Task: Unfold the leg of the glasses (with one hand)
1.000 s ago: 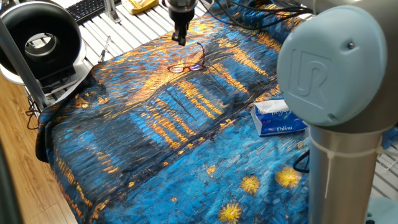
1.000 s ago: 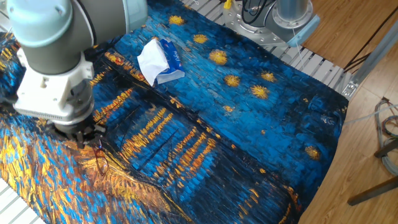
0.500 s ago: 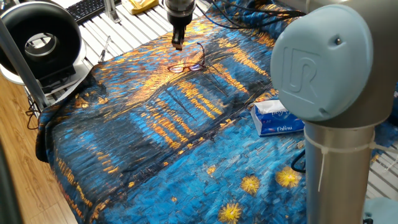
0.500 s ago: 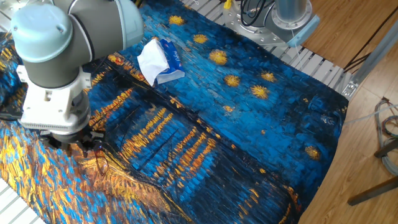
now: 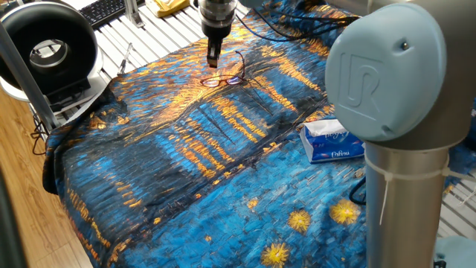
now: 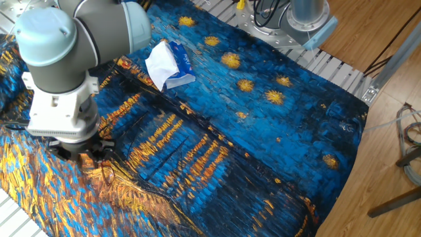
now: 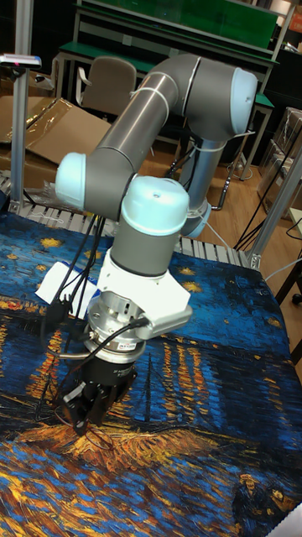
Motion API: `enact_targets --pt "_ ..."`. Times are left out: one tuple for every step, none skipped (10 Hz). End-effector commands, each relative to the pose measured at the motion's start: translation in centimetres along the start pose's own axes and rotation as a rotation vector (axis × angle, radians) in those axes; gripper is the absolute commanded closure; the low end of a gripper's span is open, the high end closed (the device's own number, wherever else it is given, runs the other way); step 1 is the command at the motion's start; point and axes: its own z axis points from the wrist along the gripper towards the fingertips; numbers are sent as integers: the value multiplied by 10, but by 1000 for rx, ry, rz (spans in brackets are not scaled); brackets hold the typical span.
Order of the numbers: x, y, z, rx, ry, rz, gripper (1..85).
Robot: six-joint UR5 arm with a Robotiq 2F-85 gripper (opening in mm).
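The gripper (image 5: pixel 213 60) hangs just beside the glasses (image 5: pixel 223 79); its fingers are partly open, apparently empty

- A blue-and-white tissue pack (image 5: pixel 332 141) lies on the blue-and-gold painted-pattern cloth (image 5: pixel 186 171) covering the table.
- A round black-and-white fan (image 5: pixel 48 52) stands beside a black keyboard (image 5: pixel 102 10).

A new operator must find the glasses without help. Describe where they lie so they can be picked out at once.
Start with the table's blue and orange painted cloth and go to its orange end, far from the blue-and-white tissue pack. The glasses lie flat there, just below the tip of the tool. They are the only thin dark wire thing on the cloth, with two clear roundish lenses, far smaller than the pack.
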Motion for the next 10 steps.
enact_targets --pt "8 5 6 -18 -18 -56 497" --pt "8 7 6 -27 -25 -72 497" --pt "10 10 3 -41 -25 -94 497" --pt "16 7 -1 -36 -5 -137 497" --pt "21 3 -2 -24 13 -188 497" --pt "24 6 -3 -32 19 -228 477" --pt "23 8 -5 -33 12 -245 467" --pt "22 9 -4 -40 3 -267 467" --pt "23 9 -2 -38 1 -283 470" --pt "26 9 1 -39 -1 -289 480"
